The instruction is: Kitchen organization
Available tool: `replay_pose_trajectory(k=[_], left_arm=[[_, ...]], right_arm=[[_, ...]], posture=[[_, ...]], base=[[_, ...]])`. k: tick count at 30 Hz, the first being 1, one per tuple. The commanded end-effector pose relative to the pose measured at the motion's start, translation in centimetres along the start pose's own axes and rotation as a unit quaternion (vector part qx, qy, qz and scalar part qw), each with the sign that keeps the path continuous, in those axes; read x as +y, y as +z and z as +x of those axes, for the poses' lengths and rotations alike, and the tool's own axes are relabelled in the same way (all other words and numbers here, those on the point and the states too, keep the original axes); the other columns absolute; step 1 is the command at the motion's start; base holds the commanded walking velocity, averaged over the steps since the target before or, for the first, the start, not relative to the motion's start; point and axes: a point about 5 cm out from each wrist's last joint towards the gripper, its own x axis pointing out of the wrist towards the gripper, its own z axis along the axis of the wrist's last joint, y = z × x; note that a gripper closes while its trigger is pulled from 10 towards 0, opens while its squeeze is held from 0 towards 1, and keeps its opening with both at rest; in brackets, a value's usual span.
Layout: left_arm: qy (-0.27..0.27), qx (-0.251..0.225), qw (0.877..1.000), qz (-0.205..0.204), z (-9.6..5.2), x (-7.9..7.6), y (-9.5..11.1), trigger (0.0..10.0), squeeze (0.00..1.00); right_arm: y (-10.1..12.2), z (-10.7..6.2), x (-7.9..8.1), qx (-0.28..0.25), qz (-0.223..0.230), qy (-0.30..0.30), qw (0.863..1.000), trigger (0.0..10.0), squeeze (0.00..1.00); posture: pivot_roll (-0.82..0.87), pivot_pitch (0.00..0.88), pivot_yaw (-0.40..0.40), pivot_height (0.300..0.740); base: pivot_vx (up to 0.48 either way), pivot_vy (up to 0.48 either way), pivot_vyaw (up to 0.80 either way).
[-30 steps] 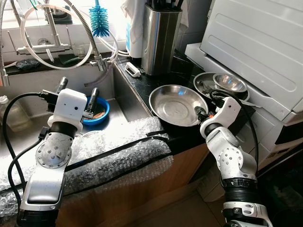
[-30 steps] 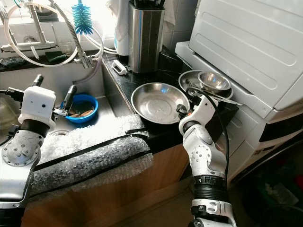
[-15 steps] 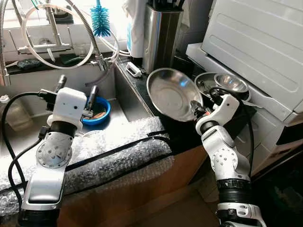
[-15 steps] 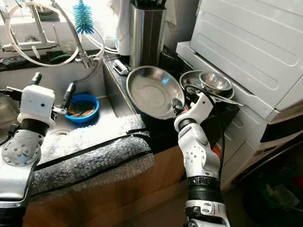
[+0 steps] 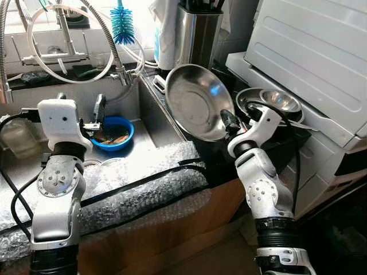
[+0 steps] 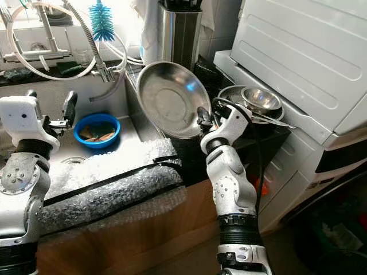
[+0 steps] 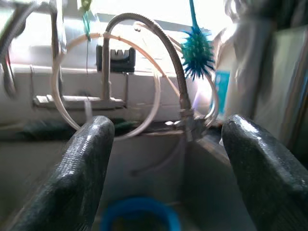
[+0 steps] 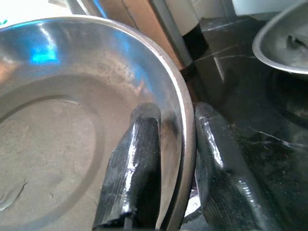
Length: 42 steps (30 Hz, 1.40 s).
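My right gripper (image 5: 227, 121) is shut on the rim of a large steel plate (image 5: 192, 100), holding it tilted up off the black counter (image 5: 221, 152), beside the sink. The right wrist view shows one finger (image 8: 132, 173) inside the steel plate (image 8: 57, 134) and the other outside its rim. My left gripper (image 5: 80, 112) is open above the sink (image 5: 123, 143), near a blue bowl (image 5: 113, 133) with scraps in it. In the left wrist view its fingers (image 7: 86, 168) stand wide apart with the blue bowl (image 7: 137, 216) beyond them.
Steel bowls (image 5: 269, 102) are stacked on the counter by a white appliance (image 5: 309, 57). A steel knife block (image 5: 195, 34), a hose tap (image 5: 109, 43) and a blue brush (image 5: 121, 26) stand behind the sink. Bubble wrap (image 5: 137, 183) covers the front edge.
My right gripper has lifted the steel plate off the counter and tipped it up, moving it left toward the sink. The left arm has shifted left and turned.
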Motion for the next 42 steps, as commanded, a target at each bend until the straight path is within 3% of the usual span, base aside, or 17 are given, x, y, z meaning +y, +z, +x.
replay_pose_trajectory(k=[1,4,5,7,8,15,16,17,18,20,21,23,29,31,32,41,42], left_arm=[[-0.01,-0.015,0.999,-0.037,0.3,-0.5,1.2,10.0,0.0],[-0.048,-0.012,0.992,-0.114,0.3,-2.0,1.7,10.0,0.0],[-0.056,-0.013,0.991,-0.123,0.2,-2.3,1.8,10.0,0.24],[-0.065,-0.014,0.989,-0.13,0.2,-2.7,2.0,10.0,0.24],[-0.074,-0.011,0.989,-0.13,0.1,-3.0,1.9,10.0,1.0],[-0.1,0.017,0.982,-0.157,-0.2,-4.2,1.3,10.0,1.0],[-0.105,0.022,0.982,-0.154,-0.3,-4.4,1.3,10.0,0.48],[-0.107,0.024,0.983,-0.15,-0.3,-4.5,1.2,10.0,0.48],[-0.11,0.026,0.983,-0.143,-0.3,-4.6,1.2,10.0,0.02],[-0.117,0.029,0.984,-0.129,-0.4,-4.9,1.0,10.0,0.0],[-0.114,0.029,0.984,-0.133,-0.4,-4.9,1.0,3.6,0.0],[-0.112,0.024,0.984,-0.134,-0.4,-5.0,1.1,0.0,0.0],[-0.12,0.026,0.986,-0.116,-0.4,-5.1,1.3,0.0,0.0],[-0.126,0.026,0.986,-0.109,-0.5,-5.3,1.3,1.5,0.0],[-0.127,0.028,0.986,-0.104,-0.5,-5.4,1.3,10.0,0.0],[-0.132,0.028,0.988,-0.079,-0.4,-5.7,1.2,10.0,0.0],[-0.14,0.027,0.987,-0.076,-0.5,-5.9,1.2,0.0,0.0]], right_arm=[[0.7,0.0,0.5,-0.018,-0.013,0.012,1.0,10.0,0.0],[0.6,0.1,0.8,-0.019,-0.03,0.02,0.999,10.0,0.0],[0.6,0.1,0.8,-0.018,-0.029,0.02,0.999,10.0,0.0],[0.5,0.1,0.8,-0.019,-0.029,0.02,0.999,10.0,0.0],[0.5,0.1,0.8,-0.017,-0.032,0.021,0.999,10.0,0.0],[0.3,0.1,1.0,-0.015,-0.042,0.025,0.999,10.0,0.0],[0.2,0.0,0.9,-0.014,-0.043,0.024,0.999,10.0,0.0],[0.2,0.0,0.9,-0.014,-0.044,0.024,0.999,10.0,0.0],[0.2,0.0,0.9,-0.014,-0.045,0.024,0.999,10.0,0.0],[0.1,0.0,0.9,-0.013,-0.046,0.024,0.999,10.0,0.0],[0.1,0.0,0.9,-0.013,-0.047,0.024,0.999,10.0,0.0],[0.1,0.0,1.0,-0.014,-0.047,0.025,0.998,10.0,0.0],[0.0,0.1,1.2,-0.012,-0.058,0.032,0.998,10.0,0.0],[-0.1,0.1,1.2,-0.01,-0.063,0.033,0.997,10.0,0.0],[-0.2,0.1,1.3,-0.007,-0.069,0.038,0.997,10.0,0.0],[-0.6,0.0,1.7,0.002,-0.113,0.057,0.992,10.0,0.0],[-0.6,0.0,1.8,0.001,-0.121,0.062,0.991,10.0,0.0]], posture=[[0.01,0.0,-0.114,0.74],[0.01,0.0,-0.114,0.74],[0.01,0.0,-0.114,0.74],[0.01,0.0,-0.115,0.74],[0.01,0.0,-0.115,0.74],[0.01,0.0,-0.113,0.74],[0.01,0.0,-0.112,0.74],[0.01,0.0,-0.112,0.74],[0.01,0.0,-0.111,0.74],[0.01,0.0,-0.111,0.74],[0.01,0.0,-0.111,0.74],[0.01,0.0,-0.11,0.74],[0.01,0.0,-0.11,0.74],[0.01,0.0,-0.11,0.74],[0.01,0.0,-0.11,0.74],[0.01,0.0,-0.114,0.74],[0.01,0.0,-0.116,0.74]], base=[[0.0,0.0,0.0],[0.0,0.0,0.0],[0.0,0.0,0.0],[0.0,0.0,0.0],[0.0,0.0,0.0],[0.0,0.0,0.0],[0.0,0.0,0.0],[0.0,0.0,0.0],[0.0,0.0,0.0],[0.0,0.0,0.0],[0.0,0.0,0.0],[0.0,0.0,0.0],[0.0,0.0,0.0],[0.0,0.0,0.0],[0.0,0.0,0.0],[0.0,0.0,0.0],[0.0,0.0,0.0]])
